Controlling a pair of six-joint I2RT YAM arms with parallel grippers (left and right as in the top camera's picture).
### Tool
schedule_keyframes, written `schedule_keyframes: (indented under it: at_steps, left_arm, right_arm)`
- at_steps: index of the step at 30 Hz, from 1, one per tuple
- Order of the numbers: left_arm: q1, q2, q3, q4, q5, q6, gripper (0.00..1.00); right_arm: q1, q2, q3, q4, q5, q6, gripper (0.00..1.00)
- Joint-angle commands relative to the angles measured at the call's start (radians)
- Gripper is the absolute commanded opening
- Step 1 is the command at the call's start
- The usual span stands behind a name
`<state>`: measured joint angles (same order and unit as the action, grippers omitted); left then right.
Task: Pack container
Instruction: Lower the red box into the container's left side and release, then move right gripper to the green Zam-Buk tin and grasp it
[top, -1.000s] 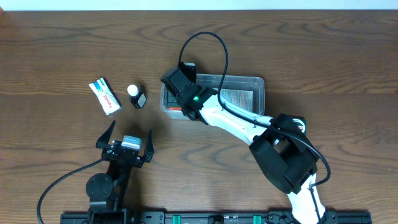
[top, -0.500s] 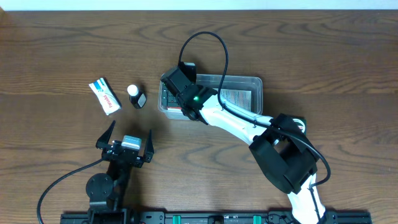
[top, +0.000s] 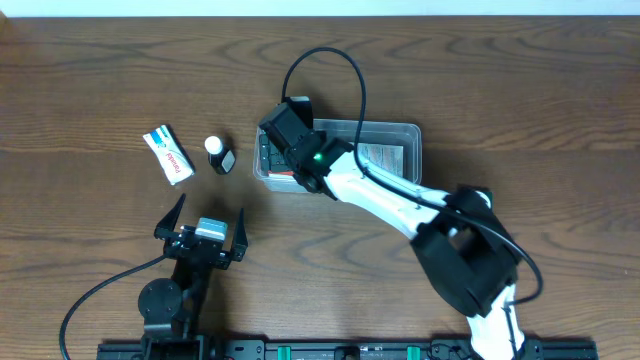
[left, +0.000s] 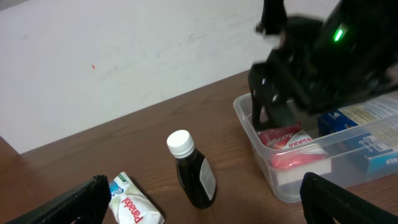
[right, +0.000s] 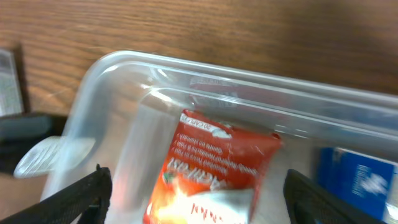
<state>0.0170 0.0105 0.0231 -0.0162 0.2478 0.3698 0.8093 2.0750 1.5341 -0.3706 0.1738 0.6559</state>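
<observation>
The container (top: 410, 135) sits on the worktop (top: 100, 80) a little right of centre, its long side running left to right, and it already holds some things. A red packet (right: 211, 168) lies flat at its left end, and a blue-and-white box (right: 360, 180) lies beside that, its blue end toward the middle and its white printed face reaching toward the right end. The right gripper (top: 283, 132) is over the left end of the container, its arm reaching in from the near right. In the left wrist view its dark fingers (left: 258, 102) dip inside the wall at that end, just above the red packet. The right wrist view shows the two fingers spread wide with the red packet lying below and between them; they pinch nothing, and whether a tip touches the packet cannot be told. The left gripper (top: 210, 208) rests low at the near left, well apart from the container, with its fingers spread wide and nothing between them. Out on the worktop, left of the container, a dark bottle (top: 218, 155) with a white cap stands near the container's left wall but apart from it. A white packet (top: 168, 153) with red lettering lies flat at an angle just beyond the bottle, farther left.
</observation>
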Motion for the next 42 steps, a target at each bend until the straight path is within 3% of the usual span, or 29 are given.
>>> schedule_keyframes:
  at_steps: [1,3,10,13,18,22,30,42]
  left_arm:
    - [0.004,-0.006,-0.019,-0.032,0.006,-0.002,0.98]
    - [0.004,-0.006,-0.019,-0.032,0.006,-0.002,0.98]
    - [0.004,-0.006,-0.019,-0.032,0.006,-0.002,0.98]
    - [0.004,-0.006,-0.019,-0.032,0.006,-0.002,0.98]
    - [0.004,-0.006,-0.019,-0.032,0.006,-0.002,0.98]
    - [0.004,-0.006,-0.019,-0.032,0.006,-0.002,0.98]
    - [0.004,-0.006,-0.019,-0.032,0.006,-0.002,0.98]
    - [0.004,-0.006,-0.019,-0.032,0.006,-0.002,0.98]
  right_arm:
    - [0.002,-0.124,0.007,-0.039,0.037,-0.084,0.95]
    - [-0.008,-0.192,0.007,-0.094,0.067,-0.129,0.99]
    - [-0.076,-0.446,0.007,-0.233,0.109,-0.291,0.99]
    - [-0.129,-0.552,0.007,-0.388,0.142,-0.387,0.99]
    - [-0.288,-0.632,0.007,-0.640,0.257,-0.232,0.99]
    - [-0.466,-0.618,-0.003,-0.772,0.212,-0.129,0.99]
    - [-0.683,-0.588,-0.180,-0.765,0.102,-0.229,0.99]
    - [-0.718,-0.588,-0.526,-0.585,0.006,-0.411,0.99]
